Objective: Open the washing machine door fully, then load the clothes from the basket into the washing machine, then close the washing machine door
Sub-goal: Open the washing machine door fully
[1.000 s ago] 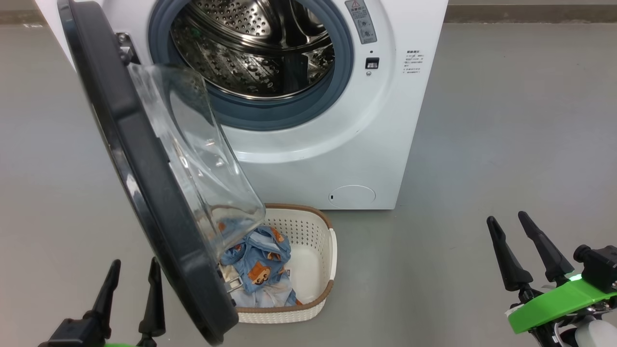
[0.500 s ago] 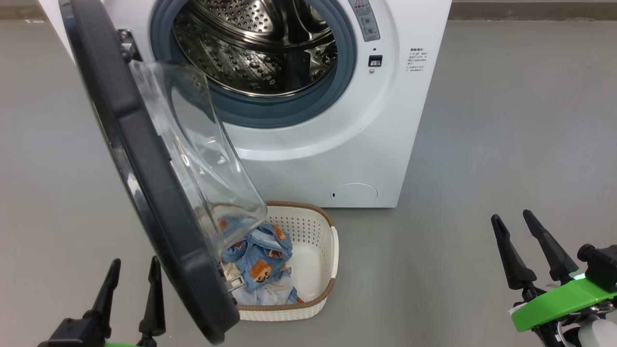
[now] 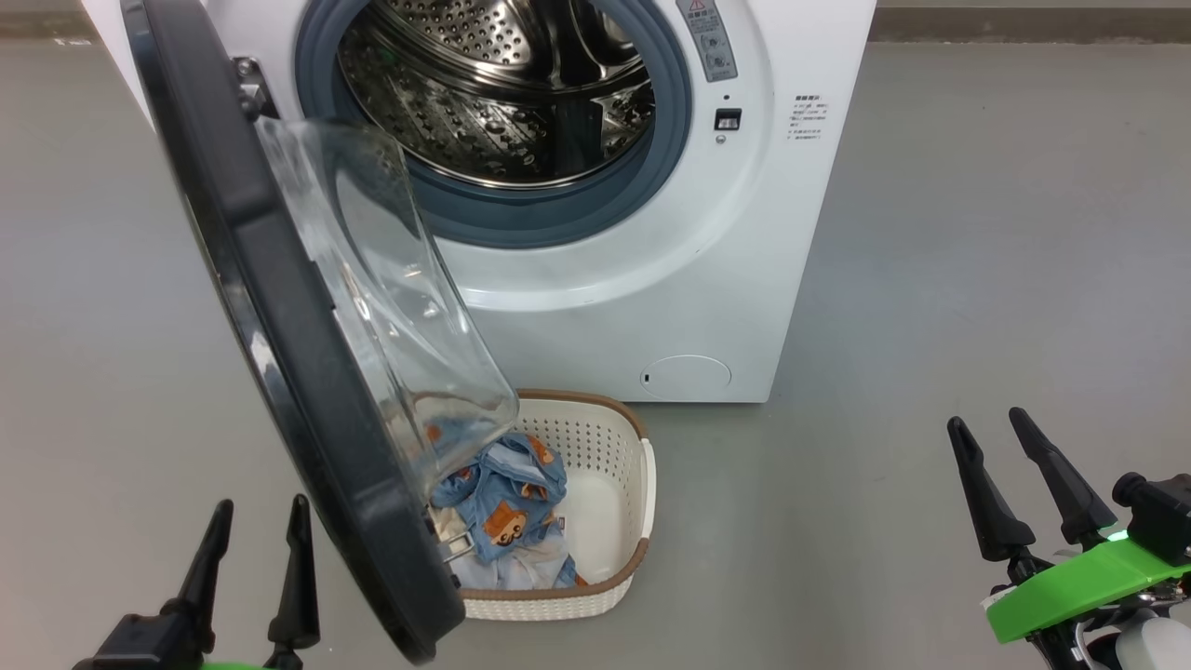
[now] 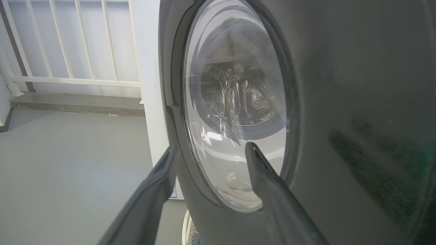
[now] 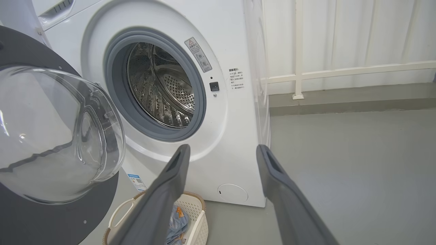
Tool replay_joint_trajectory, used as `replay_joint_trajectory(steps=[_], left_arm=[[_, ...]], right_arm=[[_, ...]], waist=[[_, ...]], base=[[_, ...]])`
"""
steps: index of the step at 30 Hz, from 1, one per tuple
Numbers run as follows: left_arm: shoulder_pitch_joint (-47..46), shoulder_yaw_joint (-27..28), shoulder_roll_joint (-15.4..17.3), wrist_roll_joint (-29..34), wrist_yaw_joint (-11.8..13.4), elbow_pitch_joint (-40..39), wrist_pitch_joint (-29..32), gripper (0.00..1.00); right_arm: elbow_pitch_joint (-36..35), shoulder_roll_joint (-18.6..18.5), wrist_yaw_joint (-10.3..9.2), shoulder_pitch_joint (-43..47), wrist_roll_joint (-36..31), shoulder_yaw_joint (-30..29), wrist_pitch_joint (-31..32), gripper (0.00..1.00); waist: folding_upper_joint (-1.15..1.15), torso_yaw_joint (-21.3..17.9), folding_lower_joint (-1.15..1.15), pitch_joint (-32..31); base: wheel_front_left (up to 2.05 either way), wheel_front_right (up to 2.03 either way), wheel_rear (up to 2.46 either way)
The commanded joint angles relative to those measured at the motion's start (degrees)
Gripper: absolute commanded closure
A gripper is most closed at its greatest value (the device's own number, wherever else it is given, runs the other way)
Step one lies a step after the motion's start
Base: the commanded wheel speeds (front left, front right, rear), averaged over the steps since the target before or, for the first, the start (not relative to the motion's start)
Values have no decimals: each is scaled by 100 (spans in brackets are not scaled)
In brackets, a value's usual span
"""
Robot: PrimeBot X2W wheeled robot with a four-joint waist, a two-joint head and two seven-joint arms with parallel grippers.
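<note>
The door (image 3: 270,307) hides the basket's (image 3: 558,607) left side and part of the clothes (image 3: 507,502). The machine's (image 3: 744,279) top is cut off at the head view's upper edge. Print on its label (image 3: 808,116) is too small to read.

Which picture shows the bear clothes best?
The head view. It looks down into the basket, so the blue bear-print clothes lie in plain sight, though the washing machine door covers their left part. The right wrist view catches a small blue bit low in the basket. The left wrist view faces the door's outside.
</note>
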Motion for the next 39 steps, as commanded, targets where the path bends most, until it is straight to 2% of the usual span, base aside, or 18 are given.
replay_joint_trajectory(steps=[1, 18, 19, 20, 21, 22, 32, 39], left_arm=[[-157, 180, 99, -3, 47, -153, -46, 0], [-163, 184, 99, -12, 44, -168, -46, 0], [-161, 186, 99, -28, 44, -161, -46, 17], [-160, 187, 99, -39, 43, -154, -46, 50], [-163, 188, 99, -45, 43, -149, -46, 93], [-166, 189, 99, -53, 42, -146, -46, 100], [-238, 274, 99, -87, 67, -401, -46, 100], [-264, 392, 99, -93, 198, -1142, -46, 100]], right_arm=[[-112, -92, 9, -12, -81, 107, -69, 0], [-107, -33, 9, -6, -223, 57, -69, 0], [-106, -31, 9, -5, -220, 58, -69, 0], [-106, -30, 9, -6, -217, 58, -69, 0], [-106, -29, 9, -7, -215, 55, -69, 0], [-106, -26, 9, -10, -213, 49, -69, 0], [-134, -32, 9, -13, -210, 3, -69, 0], [-109, -36, 9, 6, -193, 49, -69, 0]], waist=[[0, 4, 0, 7], [0, 49, 0, 9], [0, 50, 0, 6], [0, 52, 0, 6], [0, 54, 0, 8], [0, 56, 0, 6], [0, 65, 0, 25], [0, 79, 0, -4]], base=[[0, 0, 0], [0, 0, 0], [0, 0, 0], [0, 0, 0], [0, 0, 0], [0, 0, 0], [0, 0, 0], [0, 0, 0]])
